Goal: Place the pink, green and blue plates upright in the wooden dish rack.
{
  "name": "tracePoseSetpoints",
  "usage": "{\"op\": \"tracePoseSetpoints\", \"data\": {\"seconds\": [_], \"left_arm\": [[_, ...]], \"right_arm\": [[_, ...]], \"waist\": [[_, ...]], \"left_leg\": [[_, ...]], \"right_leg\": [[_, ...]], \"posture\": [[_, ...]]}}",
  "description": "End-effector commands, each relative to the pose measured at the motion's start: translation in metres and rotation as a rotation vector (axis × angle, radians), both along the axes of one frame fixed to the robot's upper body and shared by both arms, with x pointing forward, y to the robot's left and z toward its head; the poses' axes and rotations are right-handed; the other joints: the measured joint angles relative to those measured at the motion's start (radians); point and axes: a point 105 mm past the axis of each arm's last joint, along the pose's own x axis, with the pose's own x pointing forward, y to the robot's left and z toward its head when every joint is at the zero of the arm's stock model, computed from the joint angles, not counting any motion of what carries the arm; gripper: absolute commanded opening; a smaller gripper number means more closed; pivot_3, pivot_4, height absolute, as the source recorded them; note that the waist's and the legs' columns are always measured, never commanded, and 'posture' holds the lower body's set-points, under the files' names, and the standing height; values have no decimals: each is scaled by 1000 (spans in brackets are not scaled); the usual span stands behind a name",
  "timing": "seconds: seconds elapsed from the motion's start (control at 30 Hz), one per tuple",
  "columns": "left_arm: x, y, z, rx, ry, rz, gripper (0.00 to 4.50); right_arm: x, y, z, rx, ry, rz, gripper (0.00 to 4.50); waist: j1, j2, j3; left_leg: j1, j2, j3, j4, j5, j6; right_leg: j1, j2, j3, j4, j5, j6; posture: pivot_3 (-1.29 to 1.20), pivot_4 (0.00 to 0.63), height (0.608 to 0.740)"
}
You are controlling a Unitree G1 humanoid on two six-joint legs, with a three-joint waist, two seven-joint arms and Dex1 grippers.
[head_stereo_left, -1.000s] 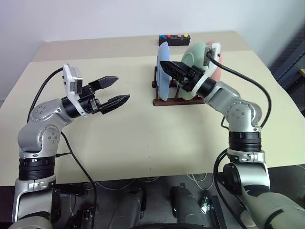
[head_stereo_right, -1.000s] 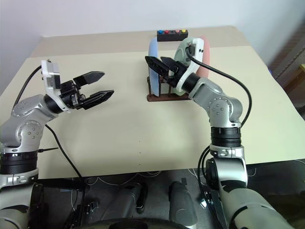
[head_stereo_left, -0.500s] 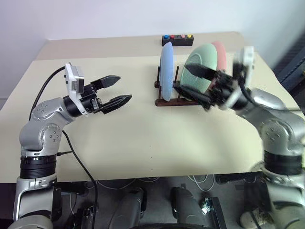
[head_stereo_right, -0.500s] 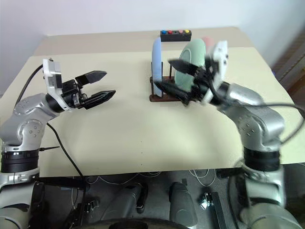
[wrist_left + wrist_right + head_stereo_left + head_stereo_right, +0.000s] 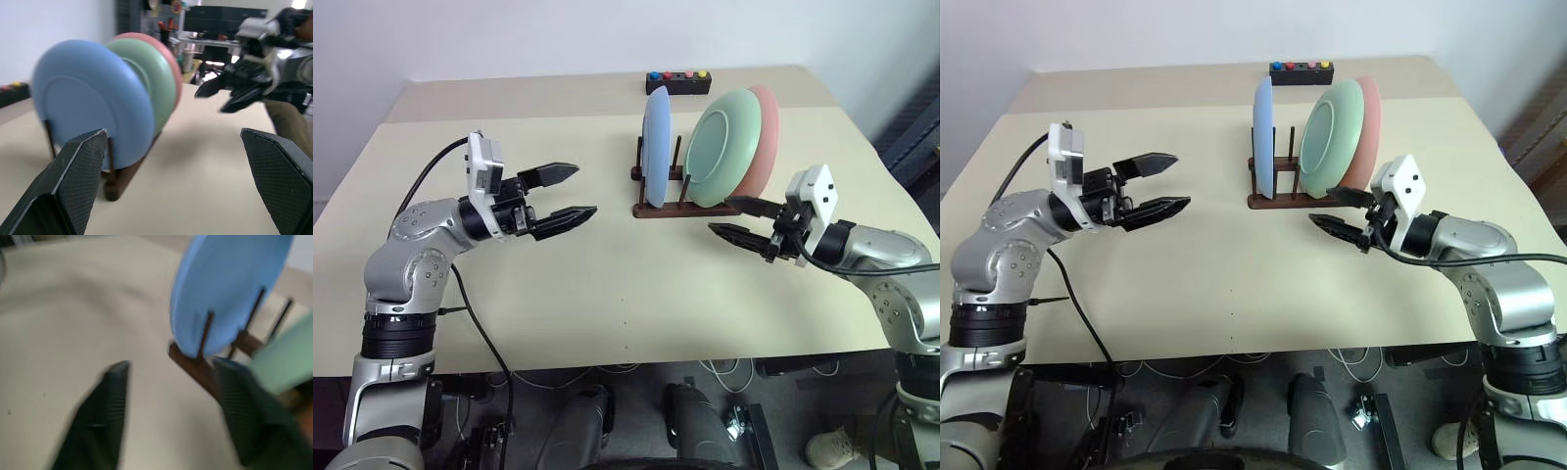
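Three plates are seen standing upright in the rack (image 5: pixel 661 204) near the far edge of the table (image 5: pixel 558 294): the blue plate (image 5: pixel 655 145) at the rack's left end, the green plate (image 5: pixel 722 147) next to it, and the pink plate (image 5: pixel 768 137) behind the green, apparently leaning on it, though the contact is hard to make out. Such plates are judged stiff, light and smooth, best taken by the upper rim. Nothing else is held in the rack; its pegs are occupied. The left gripper (image 5: pixel 563 193) is held well apart from the rack, fingers spread and empty. The right gripper (image 5: pixel 742 218) is kept just in front of the rack, fingers a little apart, with nothing between them.
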Motion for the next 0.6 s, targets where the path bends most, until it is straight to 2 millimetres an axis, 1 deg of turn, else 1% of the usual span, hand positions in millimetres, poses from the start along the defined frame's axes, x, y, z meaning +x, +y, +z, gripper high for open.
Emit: {"op": "tracePoseSetpoints", "data": {"seconds": [0.03,0.07,0.2,0.27,0.4,0.5,0.6], "left_arm": [[-6,-8,9,-6,-37,-36,4500],[-6,-8,9,-6,-38,-37,4500],[-4,-8,11,-5,-42,-37,4500],[-4,-8,11,-3,-45,-35,4500],[-5,-8,12,0,-54,-28,4500],[-5,-6,13,4,-62,-14,4500],[-6,-6,14,8,-67,-8,4500]], "right_arm": [[7,-11,8,-75,-95,-69,601],[11,-13,8,-87,-112,-89,48],[24,-17,8,-152,-176,-139,48],[27,-15,9,-144,-191,-146,48],[34,-14,8,-194,-228,-157,48],[45,-19,11,-216,-279,-212,48],[50,-19,14,-226,-304,-224,48]], "waist": [[-2,0,0],[-5,0,0],[-7,0,0],[-6,0,0],[-5,0,0],[-6,0,0],[-6,0,0]], "left_leg": [[0,0,0,0,0,0],[0,0,0,0,0,0],[0,0,0,0,0,0],[0,0,0,0,0,0],[0,0,0,0,0,0],[0,0,0,0,0,0],[0,0,0,0,0,0]], "right_leg": [[0,0,0,0,0,0],[0,0,0,0,0,0],[0,0,0,1,0,0],[0,1,0,1,0,0],[0,1,0,0,0,0],[0,1,0,0,0,0],[0,1,0,1,0,0]], "posture": [[0,150,740],[0,150,740],[0,150,740],[0,150,740],[0,150,740],[0,150,740],[0,150,740]]}}
